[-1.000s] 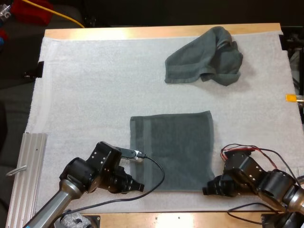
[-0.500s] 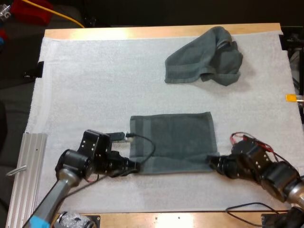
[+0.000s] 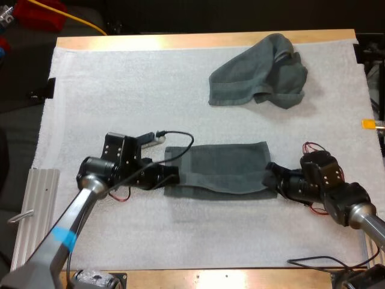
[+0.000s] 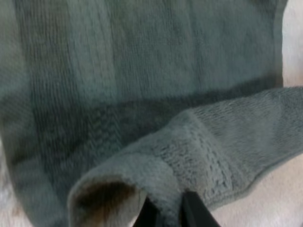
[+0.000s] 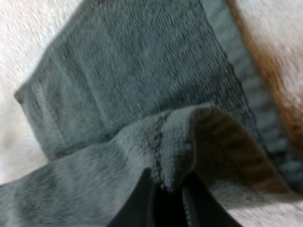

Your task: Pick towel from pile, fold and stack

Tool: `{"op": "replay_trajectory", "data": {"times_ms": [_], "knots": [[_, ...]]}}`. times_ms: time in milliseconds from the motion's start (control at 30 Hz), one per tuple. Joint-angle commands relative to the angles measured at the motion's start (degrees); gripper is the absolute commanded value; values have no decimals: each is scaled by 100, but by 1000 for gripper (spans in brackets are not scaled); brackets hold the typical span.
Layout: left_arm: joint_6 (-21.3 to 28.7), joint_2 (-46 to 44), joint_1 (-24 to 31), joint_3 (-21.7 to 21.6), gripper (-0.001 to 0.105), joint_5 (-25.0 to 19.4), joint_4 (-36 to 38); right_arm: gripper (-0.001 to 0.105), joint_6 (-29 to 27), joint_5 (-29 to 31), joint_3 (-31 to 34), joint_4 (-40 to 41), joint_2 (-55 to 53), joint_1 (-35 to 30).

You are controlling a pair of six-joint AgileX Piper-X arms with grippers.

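"How are your arms sitting?"

"My left arm rises from the near left corner and bends at the wrist. That leaves the left gripper (image 3: 171,175) pointing right, low over the white mat (image 3: 108,96). My right arm comes in from the right edge and reaches left, just as low, with the right gripper (image 3: 271,178) at the opposite end. The two face each other across the half-folded towel (image 3: 219,170)."

"And the grip?"

"Both are clenched on cloth. On my left wrist camera the black fingers (image 4: 196,213) pinch a raised, curled corner, and the rest of the towel lies flat beyond it. On the right wrist camera the fingers (image 5: 138,204) squeeze a similar hump of fabric from both sides."

"Where is that towel?"

"It's mid-mat, a little toward the near side, a wide narrow band stretched between the grippers. Its near edge looks lifted and doubled toward the far half, though from above I can't tell whether the layers touch."

"The pile?"

"There's one crumpled towel (image 3: 258,71) at the mat's far right, well apart. A ribbed metal rail (image 3: 33,211) lies along the near left edge."
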Motion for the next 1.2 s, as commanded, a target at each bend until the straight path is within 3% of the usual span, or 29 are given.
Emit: {"op": "replay_trajectory", "data": {"times_ms": [0, 200, 567, 933, 1000, 1067, 1167], "knots": [[-15, 136, 34, -131, 0, 24, -5, 1, 58, -111, -34, -305, 112, -32], [-51, 573, 219, -420, 0, 16, 6, 1, 314, -109, -168, -778, 644, -32], [-50, 982, 249, -422, 0, 4, -110, 1, 314, 92, -821, -778, 1316, -32], [-108, 991, 249, -422, 1, -241, -420, 1, 314, 301, -867, -783, 1527, -32], [-238, 995, 249, -422, 10, -243, -550, 1, 314, 377, -867, -790, 1527, -32], [-378, 995, 249, -422, 25, -232, -730, 4, 314, 427, -867, -817, 1527, -32], [-617, 995, 249, -422, 53, -156, -975, 21, 314, 450, -867, -971, 1527, -32]]}}
